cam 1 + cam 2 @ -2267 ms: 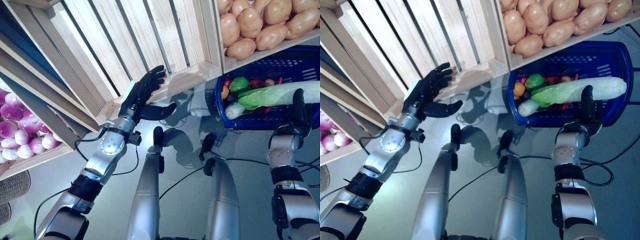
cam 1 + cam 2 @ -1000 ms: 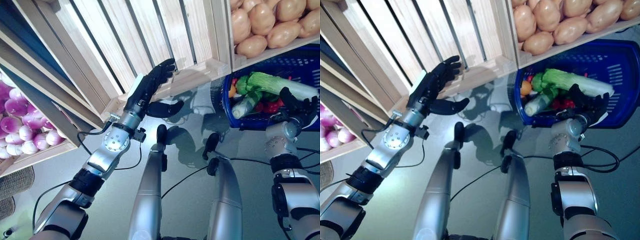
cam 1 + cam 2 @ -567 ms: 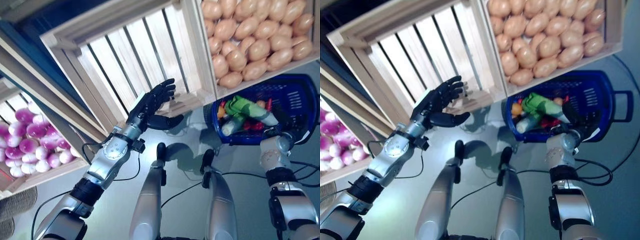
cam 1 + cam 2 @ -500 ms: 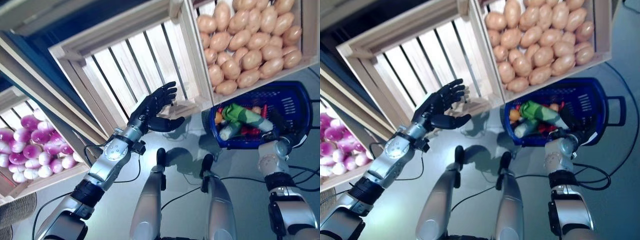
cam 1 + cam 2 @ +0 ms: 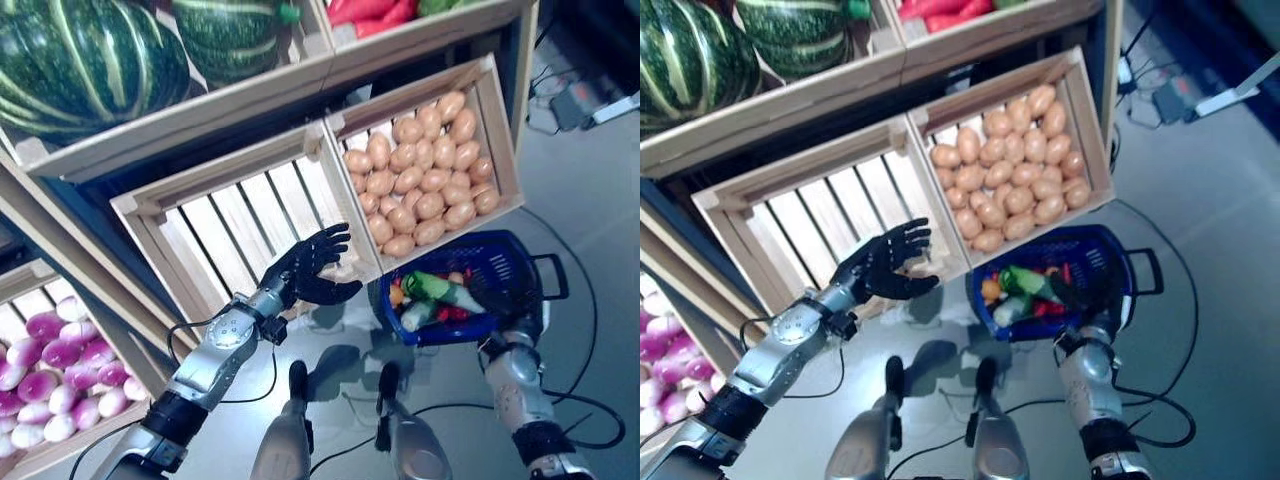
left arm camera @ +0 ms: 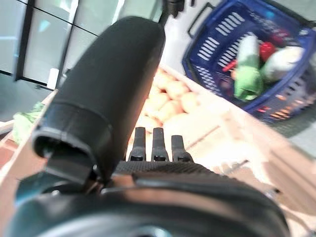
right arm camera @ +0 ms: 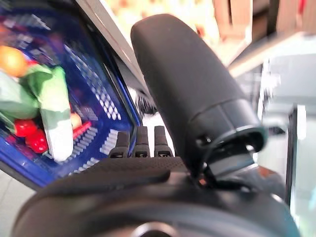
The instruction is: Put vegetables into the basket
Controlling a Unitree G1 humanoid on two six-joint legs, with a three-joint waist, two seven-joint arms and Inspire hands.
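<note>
The blue plastic basket [image 5: 510, 252] stands on the floor under the stand's right crate. In it lie a long green and white leafy vegetable [image 5: 436, 291], an orange round one [image 5: 397, 296] and small red ones [image 5: 452, 313]. They also show in the right wrist view, the leafy one [image 7: 51, 109] among them. My right hand [image 7: 148, 170] is at the basket's near rim with straight fingers and holds nothing. My left hand [image 5: 306, 268] is raised, open and empty, in front of an empty slatted crate, left of the basket.
A wooden stand with slanted crates [image 5: 225, 235] and a shelf above it rises behind the basket and both hands. The right crate's [image 5: 490, 130] lower edge overhangs the basket's far side. Grey floor lies to the right of the basket.
The view has pulled back and now takes in more of the stand. The long leafy vegetable that my right hand held over the basket now lies in it, released. My left hand stays raised.
</note>
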